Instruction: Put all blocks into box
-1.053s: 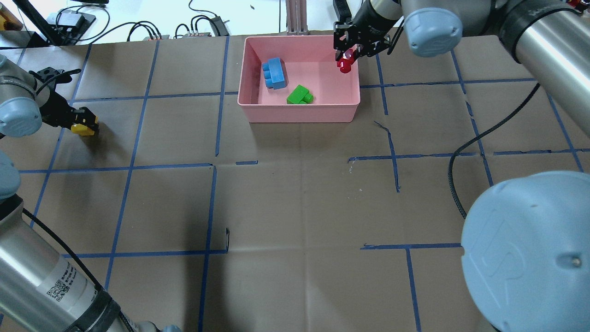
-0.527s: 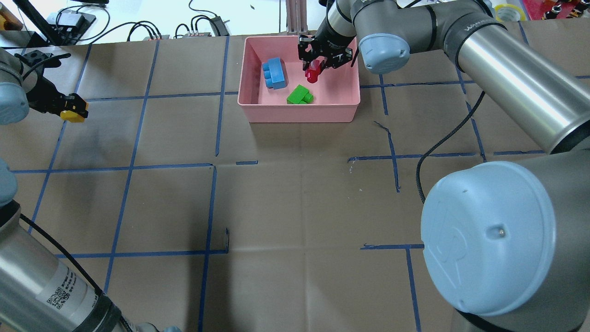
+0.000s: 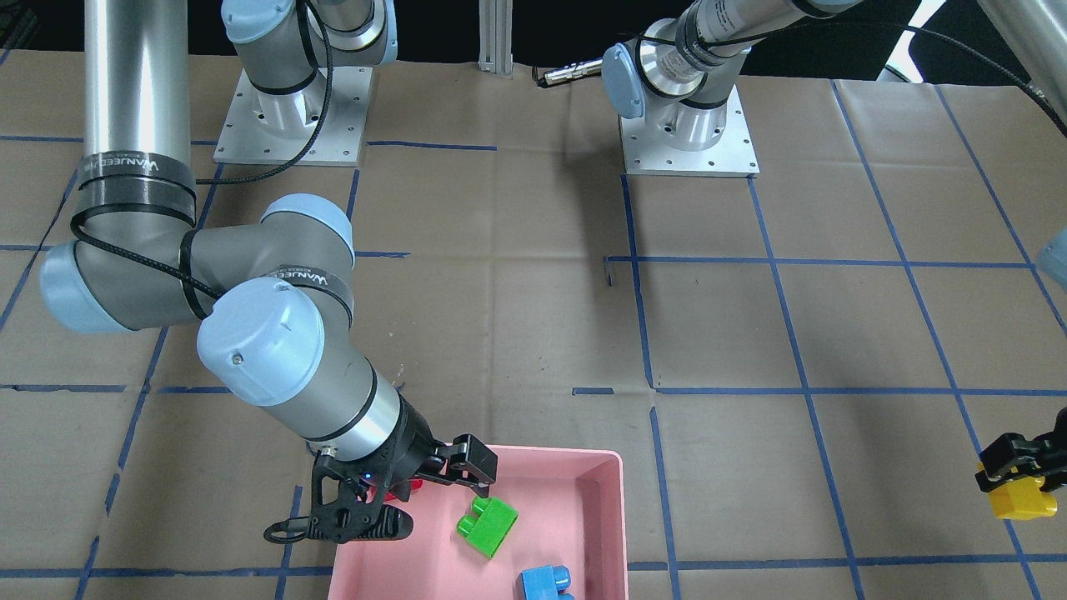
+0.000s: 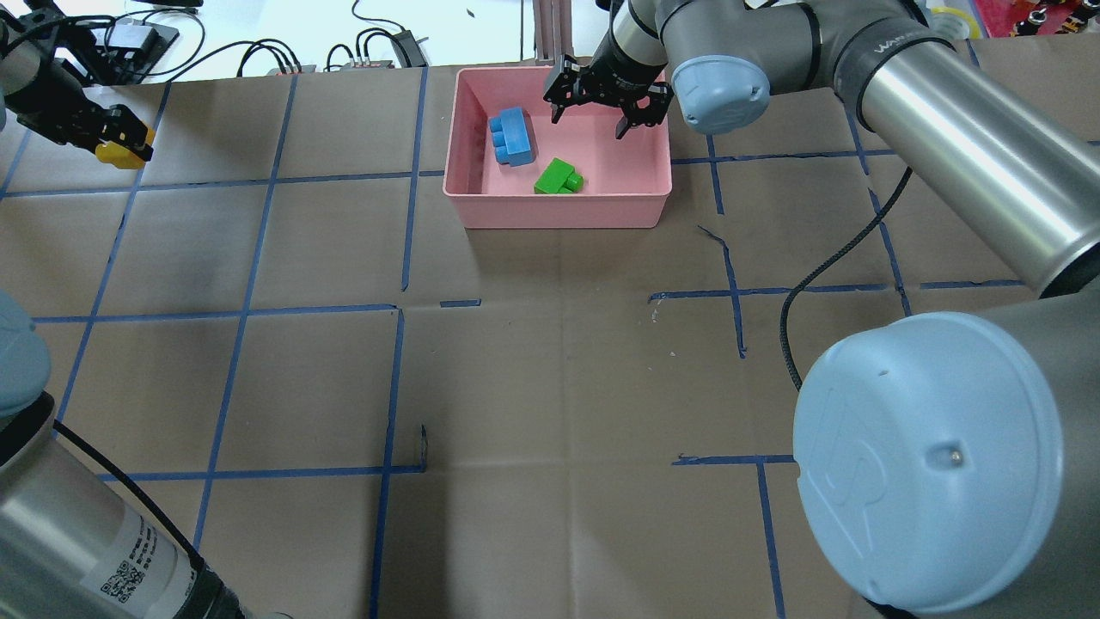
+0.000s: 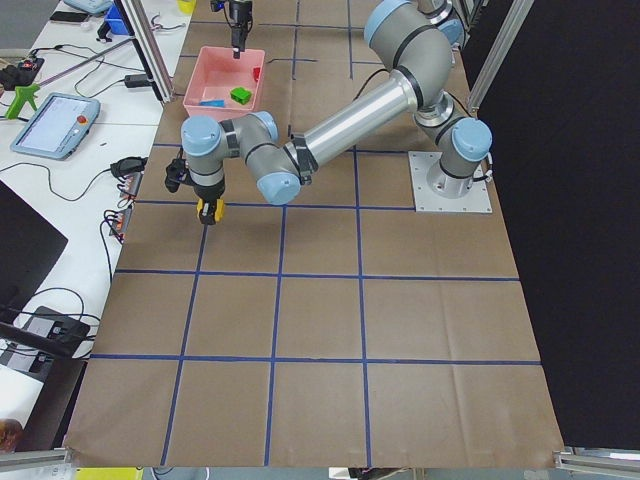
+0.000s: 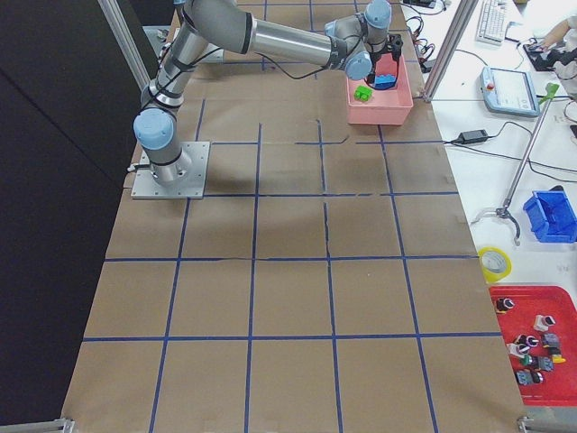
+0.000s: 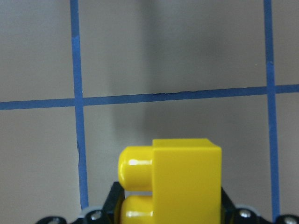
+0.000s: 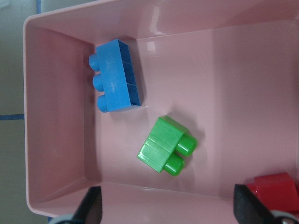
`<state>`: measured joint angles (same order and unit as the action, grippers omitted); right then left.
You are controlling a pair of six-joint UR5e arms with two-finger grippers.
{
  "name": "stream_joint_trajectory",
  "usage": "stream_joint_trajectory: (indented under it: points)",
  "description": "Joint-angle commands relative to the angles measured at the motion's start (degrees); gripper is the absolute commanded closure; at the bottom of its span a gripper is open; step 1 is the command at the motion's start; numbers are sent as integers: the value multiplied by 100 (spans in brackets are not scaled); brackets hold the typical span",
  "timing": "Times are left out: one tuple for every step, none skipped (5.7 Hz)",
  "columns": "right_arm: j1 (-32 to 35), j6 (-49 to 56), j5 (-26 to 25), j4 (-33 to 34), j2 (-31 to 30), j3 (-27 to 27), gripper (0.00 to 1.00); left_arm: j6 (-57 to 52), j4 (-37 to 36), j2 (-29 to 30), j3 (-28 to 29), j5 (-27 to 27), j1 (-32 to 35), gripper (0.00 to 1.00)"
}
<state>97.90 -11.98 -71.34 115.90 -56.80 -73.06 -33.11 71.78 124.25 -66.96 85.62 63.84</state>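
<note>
The pink box stands at the far middle of the table. The light blue block and the green block lie in it. My right gripper hangs open over the box's far side. The red block lies in the box beside one finger and also shows under the gripper in the front-facing view. In the overhead view the gripper hides it. My left gripper is shut on the yellow block above the table's far left. The yellow block shows at the bottom middle of the left wrist view.
Cables and power units lie beyond the far table edge. An aluminium post stands just behind the box. Blue tape lines cross the brown table cover. The arm bases sit at the robot's side.
My right gripper has opened and let go of the red block inside the box. My left gripper has carried the yellow block toward the far edge of the table.
</note>
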Motion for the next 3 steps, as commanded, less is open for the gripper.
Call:
stream_joint_trajectory:
  points:
    - [-349,1191,-238,-1789,-698,-86,0,800,1000,2,979,95,906,74]
    - [-455,1450,-945,-2112,-988,-86,0,2068,1031,11,1044,69,1381,74]
    - [-456,1479,-1370,-2602,-1470,-147,0,3212,953,81,1045,69,2021,74]
